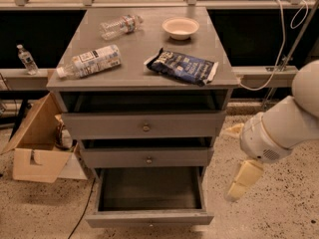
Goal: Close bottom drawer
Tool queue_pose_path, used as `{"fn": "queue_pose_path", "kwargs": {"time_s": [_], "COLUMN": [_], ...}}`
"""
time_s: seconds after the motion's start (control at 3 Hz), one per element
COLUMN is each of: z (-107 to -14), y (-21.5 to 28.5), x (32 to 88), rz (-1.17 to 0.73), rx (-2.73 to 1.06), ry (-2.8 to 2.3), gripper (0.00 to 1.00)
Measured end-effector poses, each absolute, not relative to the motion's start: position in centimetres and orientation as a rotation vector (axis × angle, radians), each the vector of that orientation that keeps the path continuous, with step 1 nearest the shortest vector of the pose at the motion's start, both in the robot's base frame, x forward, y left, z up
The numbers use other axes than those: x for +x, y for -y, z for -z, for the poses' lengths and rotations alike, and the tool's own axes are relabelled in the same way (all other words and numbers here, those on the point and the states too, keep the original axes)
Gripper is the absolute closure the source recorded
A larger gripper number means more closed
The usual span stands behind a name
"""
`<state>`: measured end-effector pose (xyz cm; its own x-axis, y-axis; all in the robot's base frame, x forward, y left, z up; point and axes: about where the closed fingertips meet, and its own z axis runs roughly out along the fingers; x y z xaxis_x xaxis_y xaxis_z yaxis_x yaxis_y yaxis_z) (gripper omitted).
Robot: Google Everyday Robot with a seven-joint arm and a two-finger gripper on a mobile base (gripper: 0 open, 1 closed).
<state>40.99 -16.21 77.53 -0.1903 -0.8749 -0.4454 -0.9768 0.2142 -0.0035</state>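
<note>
The bottom drawer [148,218] is the lowest of three grey cabinet drawers. It is pulled far out, showing its dark empty inside, with its low flat front near the bottom edge of the view. My gripper [229,164] hangs to the right of the cabinet, about level with the middle and bottom drawers and clear of them. Its two cream fingers [243,179] are spread apart and hold nothing.
The top drawer [144,126] and middle drawer [148,158] stand slightly ajar. On the cabinet top lie two plastic bottles [89,61], a dark chip bag [183,66] and a bowl [180,27]. An open cardboard box [35,148] sits on the floor at left. A cable [279,44] hangs at right.
</note>
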Motion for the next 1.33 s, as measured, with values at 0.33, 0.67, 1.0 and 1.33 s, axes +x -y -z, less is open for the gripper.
{"fn": "queue_pose_path", "kwargs": {"time_s": [0.33,0.67,1.0,1.33], "z": [-72.3,-65.9,-65.9,-64.3], "y": [14.5,11.8,11.8,12.1], "x": [40.9,40.6,40.6,40.6], "rz": [-0.513,-0.703,-0.703,-0.706], "rx": [-1.742,-1.737,-1.737,-1.725], "ry": [-2.091,-2.031,-2.031,-2.021], "gripper": [0.00,0.00,0.00,0.00]}}
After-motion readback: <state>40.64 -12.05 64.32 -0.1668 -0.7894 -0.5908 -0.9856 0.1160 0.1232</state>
